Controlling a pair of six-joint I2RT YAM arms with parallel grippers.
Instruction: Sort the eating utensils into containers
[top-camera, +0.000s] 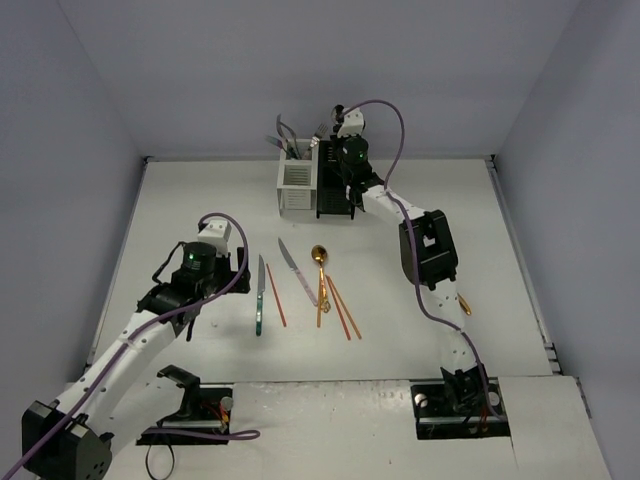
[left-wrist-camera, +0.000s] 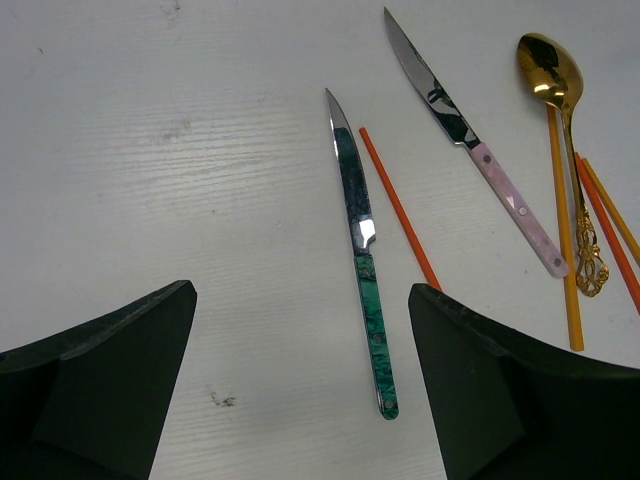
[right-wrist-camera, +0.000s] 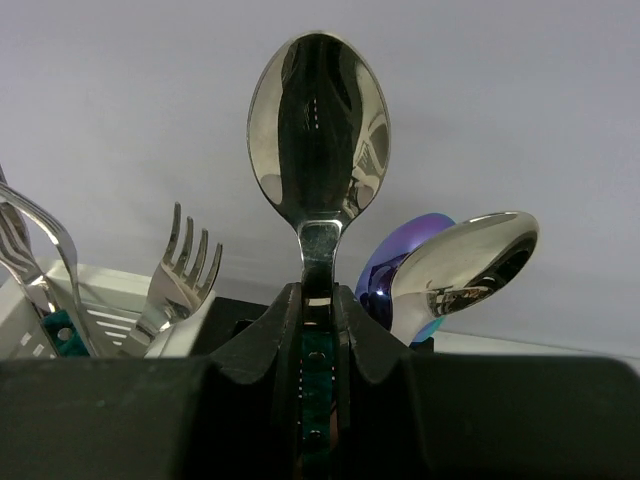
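A silver spoon (right-wrist-camera: 318, 130) is being pinched by the right pincer (right-wrist-camera: 318, 300); the left pincer (left-wrist-camera: 300, 305) is being held spread above a teal-handled knife (left-wrist-camera: 362, 262).

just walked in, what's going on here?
Utensil sorting, partway done. The right gripper is shut on a silver spoon, held upright at the black caddy, which holds other spoons; the white caddy has forks. The left gripper hovers open over a teal knife. A pink knife, gold spoon and chopsticks lie on the table.
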